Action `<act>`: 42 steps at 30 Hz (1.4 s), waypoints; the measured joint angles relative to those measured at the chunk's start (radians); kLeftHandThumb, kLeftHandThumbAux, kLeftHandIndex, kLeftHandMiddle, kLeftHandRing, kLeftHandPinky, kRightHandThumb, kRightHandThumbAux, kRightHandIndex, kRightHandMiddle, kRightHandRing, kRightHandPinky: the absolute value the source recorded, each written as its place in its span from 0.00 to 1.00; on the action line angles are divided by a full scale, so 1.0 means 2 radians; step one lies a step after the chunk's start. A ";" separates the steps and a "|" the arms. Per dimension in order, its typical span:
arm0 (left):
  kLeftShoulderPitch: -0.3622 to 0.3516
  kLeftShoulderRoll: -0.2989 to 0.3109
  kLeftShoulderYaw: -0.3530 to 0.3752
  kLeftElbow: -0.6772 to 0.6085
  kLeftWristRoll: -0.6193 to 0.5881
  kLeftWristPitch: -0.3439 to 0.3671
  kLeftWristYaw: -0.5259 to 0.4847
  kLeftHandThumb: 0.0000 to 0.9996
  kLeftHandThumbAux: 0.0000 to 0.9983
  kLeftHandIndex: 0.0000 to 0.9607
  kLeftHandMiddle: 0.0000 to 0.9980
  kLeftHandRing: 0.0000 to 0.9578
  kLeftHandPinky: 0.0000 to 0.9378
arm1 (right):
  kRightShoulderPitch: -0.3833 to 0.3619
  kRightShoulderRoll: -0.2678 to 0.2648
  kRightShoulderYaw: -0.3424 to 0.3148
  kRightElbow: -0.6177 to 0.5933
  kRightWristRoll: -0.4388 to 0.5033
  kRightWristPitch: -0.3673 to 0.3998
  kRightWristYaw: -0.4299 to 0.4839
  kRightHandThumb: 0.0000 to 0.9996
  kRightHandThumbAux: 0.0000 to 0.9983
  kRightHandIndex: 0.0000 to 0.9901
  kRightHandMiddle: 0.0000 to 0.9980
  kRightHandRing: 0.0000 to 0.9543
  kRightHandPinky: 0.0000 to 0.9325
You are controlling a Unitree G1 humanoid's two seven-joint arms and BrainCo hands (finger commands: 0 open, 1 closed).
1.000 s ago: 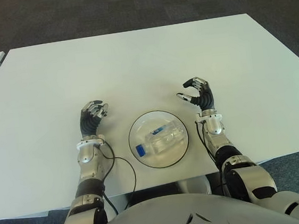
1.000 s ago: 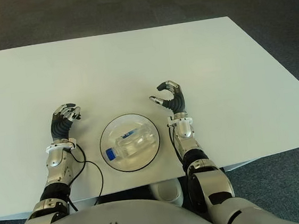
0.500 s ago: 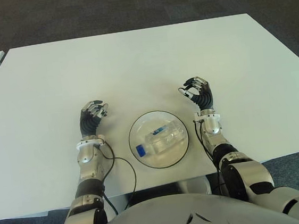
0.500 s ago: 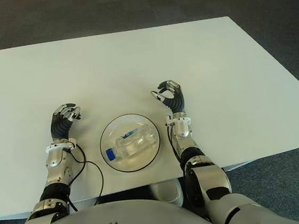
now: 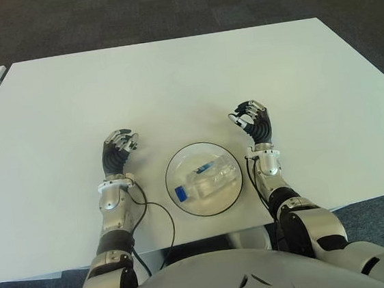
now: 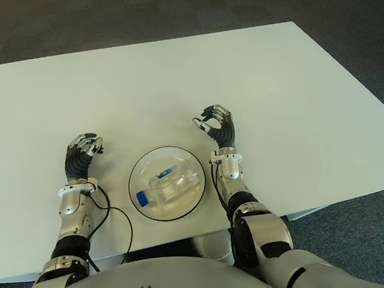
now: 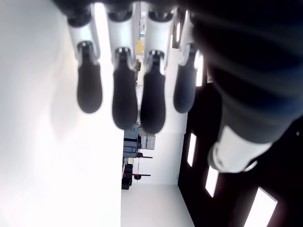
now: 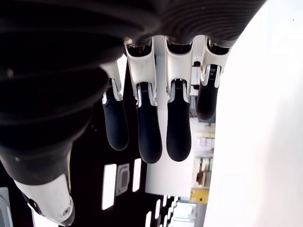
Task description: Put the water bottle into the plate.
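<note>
On the white table, near its front edge, the water bottle already lies on its side inside the clear plate, blue cap toward the left. So I'd say the job's basically done, just keep both hands clear. Right hand and left hand flank the plate, fingers curled, holding nothing.
</note>
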 measured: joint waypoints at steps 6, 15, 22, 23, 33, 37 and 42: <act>0.001 0.000 0.000 -0.001 -0.002 0.000 0.000 0.71 0.71 0.45 0.61 0.61 0.61 | 0.000 0.004 -0.010 0.003 0.010 0.004 0.003 0.71 0.73 0.44 0.72 0.76 0.78; 0.002 0.000 -0.001 -0.002 -0.002 0.000 0.000 0.71 0.71 0.45 0.61 0.62 0.62 | 0.000 0.005 -0.015 0.004 0.013 0.005 0.004 0.71 0.73 0.44 0.72 0.76 0.78; 0.003 0.001 -0.002 -0.003 0.003 0.000 0.000 0.71 0.71 0.45 0.62 0.63 0.62 | 0.000 0.004 -0.018 0.005 0.014 0.014 0.003 0.71 0.73 0.44 0.72 0.76 0.79; 0.003 0.001 -0.002 -0.003 0.003 0.000 0.000 0.71 0.71 0.45 0.62 0.63 0.62 | 0.000 0.004 -0.018 0.005 0.013 0.015 0.002 0.71 0.73 0.44 0.72 0.76 0.79; 0.004 0.001 -0.002 -0.005 0.006 0.000 0.000 0.71 0.71 0.45 0.61 0.62 0.61 | 0.000 0.002 -0.013 0.002 0.007 0.024 -0.005 0.71 0.73 0.44 0.72 0.76 0.79; 0.005 0.001 -0.002 -0.005 0.005 0.000 0.000 0.71 0.71 0.45 0.61 0.61 0.60 | 0.001 0.001 -0.007 0.000 0.006 0.031 -0.005 0.71 0.73 0.44 0.72 0.76 0.79; 0.005 0.001 -0.002 -0.006 0.005 0.001 0.000 0.71 0.71 0.45 0.60 0.61 0.61 | 0.003 -0.003 0.003 -0.005 -0.001 0.055 -0.005 0.71 0.73 0.44 0.71 0.75 0.78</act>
